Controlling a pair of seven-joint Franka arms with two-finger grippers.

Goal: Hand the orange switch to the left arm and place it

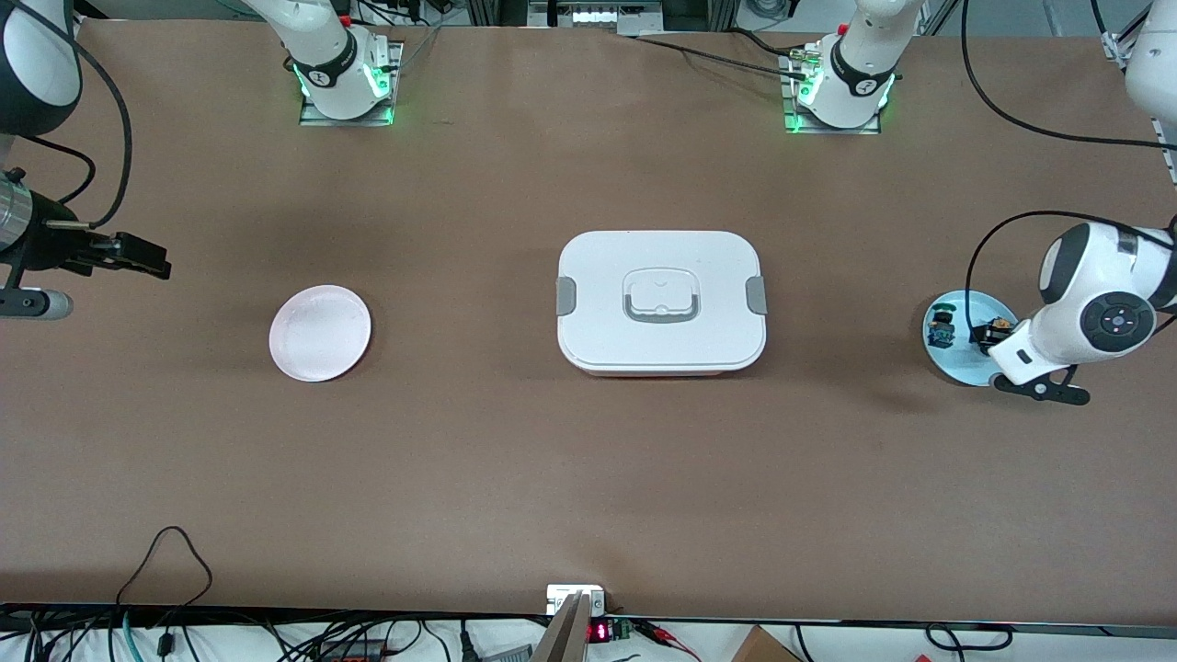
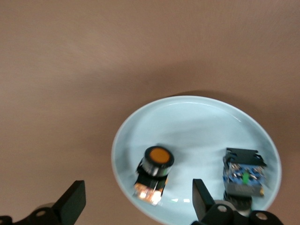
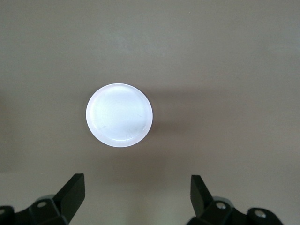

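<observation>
Orange switch (image 2: 155,172): stands on the blue plate (image 2: 197,119), upright, orange face up and toward the wrist camera; nothing grips it.
Blue plate: on the desk (image 1: 588,478) at the left arm's end, well apart from the box (image 1: 660,300).
Blue-green switch (image 2: 243,176): on the same plate, beside the orange switch and not touching it; it sits toward the box side of the plate.
Left gripper (image 2: 136,202): low over the blue plate, just above the orange switch, which shows between the two spread fingers (image 2: 74,199); fingers released, empty. In the front view the white wrist body hides most of the gripper and part of the plate.
Right gripper (image 3: 136,197): up in the air at the right arm's end of the desk, over bare desk near the pink plate (image 1: 320,332); fingers spread wide, empty. This arm waits.
Pink plate: on the desk toward the right arm's end, about level with the box in the front view; it carries nothing. It looks white in the right wrist view.
Box: white, lid on, grey clips at both ends and a grey-rimmed handle recess on top; it stands mid-desk between the two plates, touched by neither arm.
</observation>
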